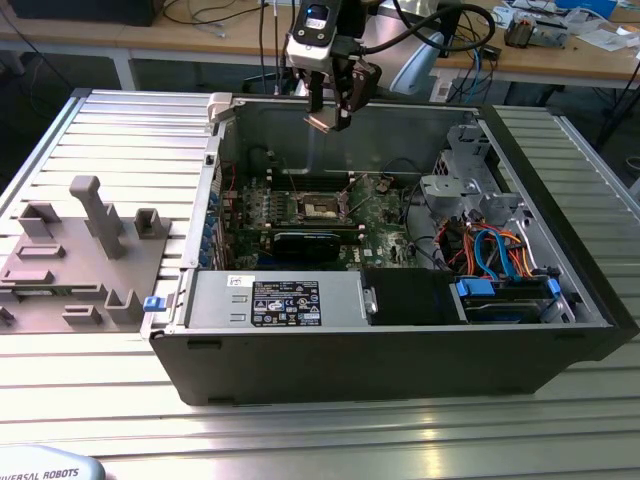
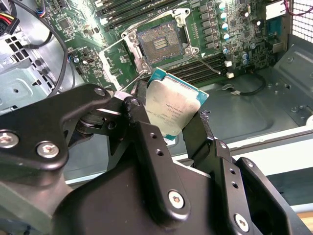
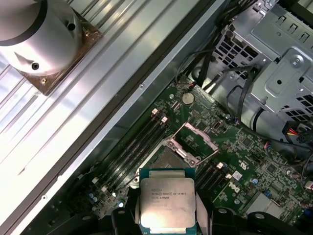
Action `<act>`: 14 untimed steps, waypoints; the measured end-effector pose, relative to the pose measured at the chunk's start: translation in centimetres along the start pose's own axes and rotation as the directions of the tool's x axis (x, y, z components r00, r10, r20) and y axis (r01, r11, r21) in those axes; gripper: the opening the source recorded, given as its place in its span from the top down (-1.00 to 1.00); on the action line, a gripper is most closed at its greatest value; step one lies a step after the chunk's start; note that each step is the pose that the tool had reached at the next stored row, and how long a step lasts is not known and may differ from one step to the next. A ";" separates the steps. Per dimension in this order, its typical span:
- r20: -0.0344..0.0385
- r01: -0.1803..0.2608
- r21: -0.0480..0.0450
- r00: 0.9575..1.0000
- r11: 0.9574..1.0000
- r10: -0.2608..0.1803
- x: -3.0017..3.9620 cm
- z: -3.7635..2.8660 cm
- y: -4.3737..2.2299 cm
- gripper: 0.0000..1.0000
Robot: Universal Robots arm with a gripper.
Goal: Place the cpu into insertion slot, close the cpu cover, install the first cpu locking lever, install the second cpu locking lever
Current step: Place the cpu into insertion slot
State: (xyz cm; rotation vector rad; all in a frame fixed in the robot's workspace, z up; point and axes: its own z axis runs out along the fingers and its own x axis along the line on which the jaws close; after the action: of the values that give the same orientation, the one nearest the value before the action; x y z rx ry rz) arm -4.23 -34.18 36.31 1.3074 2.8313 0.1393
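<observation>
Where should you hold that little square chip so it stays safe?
Hold the cpu by two opposite thin edges, coming in from the sides, as the gripper holds it now. It is a flat, thin square, so its edges give the fingers straight, parallel sides to pinch. That way the broad silvery face stays clear, which is probably gentler on it.

A ribbed metal table (image 1: 350,440) caught pale glare along its near edge. Behind the table stood wooden benches (image 1: 100,38) — strewn with cables (image 1: 215,15) and papers (image 1: 605,38) — and the floor (image 1: 40,78) beneath them was dark.
</observation>
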 end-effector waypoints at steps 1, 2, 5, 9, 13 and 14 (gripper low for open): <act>0.000 -0.001 0.000 1.000 1.000 0.001 0.00 0.00 0.00 -0.08; 0.000 -0.002 0.000 1.000 1.000 0.002 0.00 0.00 0.00 -0.08; 0.000 -0.005 0.000 1.000 1.000 0.005 0.00 0.00 0.00 -0.08; 0.001 -0.008 0.000 1.000 1.000 0.008 0.00 0.00 0.00 -0.08; 0.001 -0.012 0.000 1.000 1.000 0.012 0.00 0.00 0.00 -0.08; 0.001 -0.012 0.000 1.000 1.000 0.012 0.00 0.00 0.00 -0.08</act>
State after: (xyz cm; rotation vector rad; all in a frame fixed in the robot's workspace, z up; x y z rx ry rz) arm -4.23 -34.18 36.31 1.3245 2.8227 0.1391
